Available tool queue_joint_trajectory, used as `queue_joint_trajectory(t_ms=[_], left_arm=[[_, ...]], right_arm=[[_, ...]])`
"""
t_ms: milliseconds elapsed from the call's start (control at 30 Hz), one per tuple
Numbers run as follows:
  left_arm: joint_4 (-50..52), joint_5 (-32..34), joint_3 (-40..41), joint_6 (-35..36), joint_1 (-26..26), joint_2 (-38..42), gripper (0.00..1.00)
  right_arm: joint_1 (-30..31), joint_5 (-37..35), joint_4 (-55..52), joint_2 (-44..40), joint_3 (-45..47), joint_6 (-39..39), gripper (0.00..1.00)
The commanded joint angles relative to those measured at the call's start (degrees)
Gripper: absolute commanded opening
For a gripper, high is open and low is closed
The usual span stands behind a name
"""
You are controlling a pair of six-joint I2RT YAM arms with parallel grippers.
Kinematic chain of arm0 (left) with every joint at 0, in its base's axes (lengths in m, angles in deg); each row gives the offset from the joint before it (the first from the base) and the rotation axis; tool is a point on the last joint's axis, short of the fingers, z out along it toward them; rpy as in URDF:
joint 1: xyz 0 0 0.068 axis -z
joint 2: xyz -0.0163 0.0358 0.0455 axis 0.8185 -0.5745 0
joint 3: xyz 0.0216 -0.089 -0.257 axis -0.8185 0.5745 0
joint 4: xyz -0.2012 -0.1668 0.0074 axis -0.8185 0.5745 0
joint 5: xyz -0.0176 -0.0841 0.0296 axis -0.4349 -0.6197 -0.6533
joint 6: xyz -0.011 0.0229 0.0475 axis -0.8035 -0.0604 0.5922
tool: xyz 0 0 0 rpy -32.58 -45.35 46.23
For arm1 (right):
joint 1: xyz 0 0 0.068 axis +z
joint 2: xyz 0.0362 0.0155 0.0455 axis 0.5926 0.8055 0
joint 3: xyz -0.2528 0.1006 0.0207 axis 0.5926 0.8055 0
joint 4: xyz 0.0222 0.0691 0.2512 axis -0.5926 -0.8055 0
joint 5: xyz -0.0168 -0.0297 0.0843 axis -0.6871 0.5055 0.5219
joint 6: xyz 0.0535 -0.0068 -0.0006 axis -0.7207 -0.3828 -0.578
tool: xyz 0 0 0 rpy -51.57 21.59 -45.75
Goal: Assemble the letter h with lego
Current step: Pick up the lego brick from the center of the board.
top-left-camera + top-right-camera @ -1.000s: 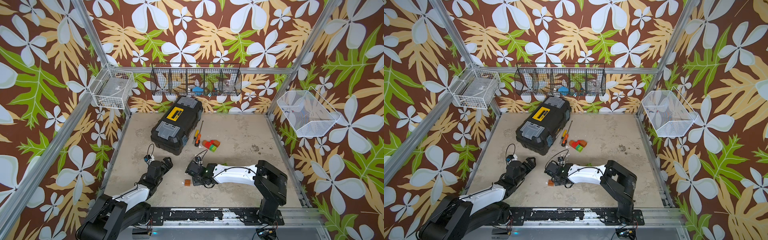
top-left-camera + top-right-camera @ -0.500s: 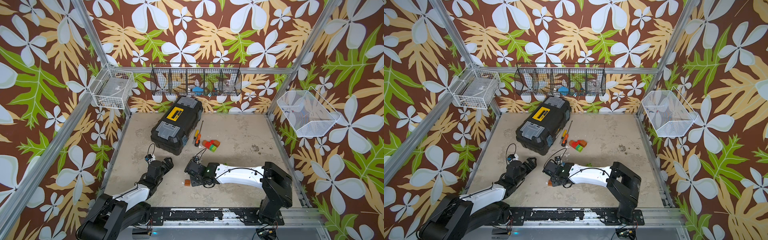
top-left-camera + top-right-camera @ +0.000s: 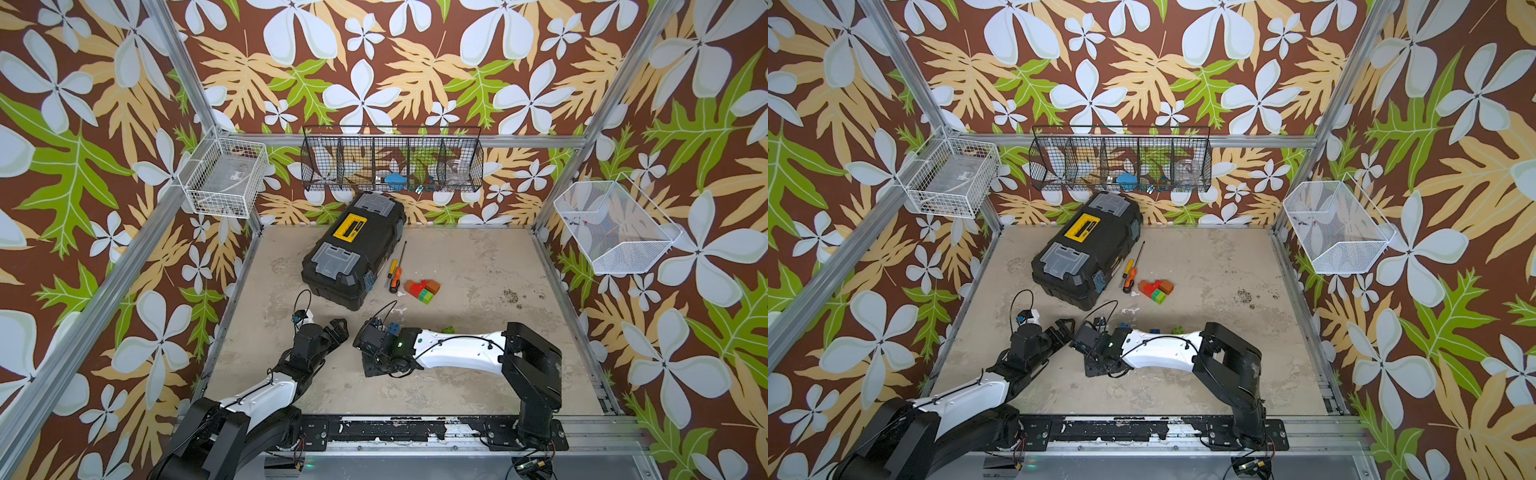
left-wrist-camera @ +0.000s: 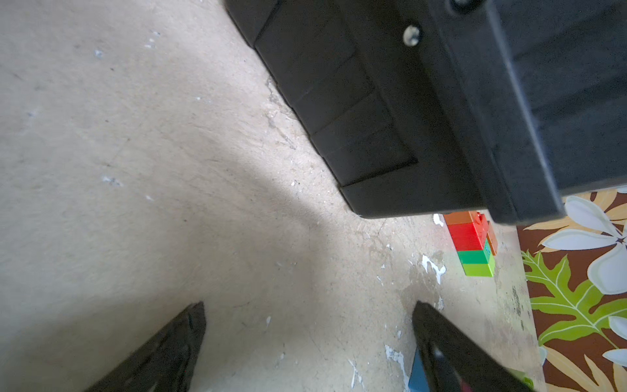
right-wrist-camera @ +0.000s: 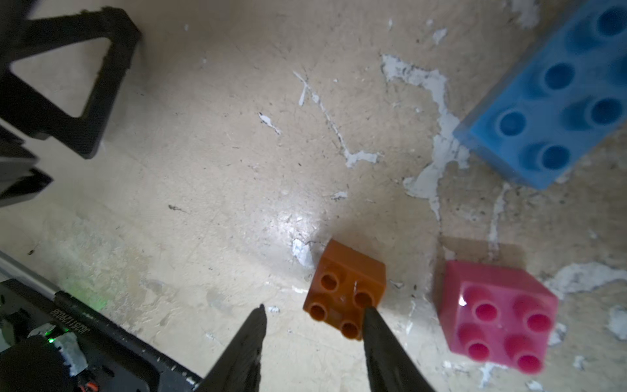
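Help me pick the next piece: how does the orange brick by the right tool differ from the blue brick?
The orange brick is a small square with four studs; the blue brick is long, with two rows of studs, and runs out of frame. The orange one lies at the tips of the right tool; the blue one lies apart from it. Both rest studs-up on the table.

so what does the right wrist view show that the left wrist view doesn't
only right wrist: an orange-brown brick at the right hand, a pink brick beside it, a long blue brick. only left wrist: the black toolbox and a red, green and lime brick stack past its corner. both: the worn beige tabletop; a blue sliver in the left wrist view may be that blue brick
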Motion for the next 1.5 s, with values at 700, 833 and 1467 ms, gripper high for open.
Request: queue_joint_trajectory(t_ms=[700,833,1467], left_arm=[[2.4,-1.0,-0.8,0.5,0.0,-2.0,1.0],[2.3,-1.1,-0.8,0.4,0.0,-2.2,1.0],[0.6,-2.3,-0.8,0.5,0.0,-4.7,1.0]], right_arm=[[0.0,-5.4,-6.7,6.8,-7.4,3.6,0.41],[-0.2,-6.1,-7.1,7.6,-8.1,4.5,0.39],[-2.2,-7.1,-10.2,-8.1,0.5,18.1,0.24]])
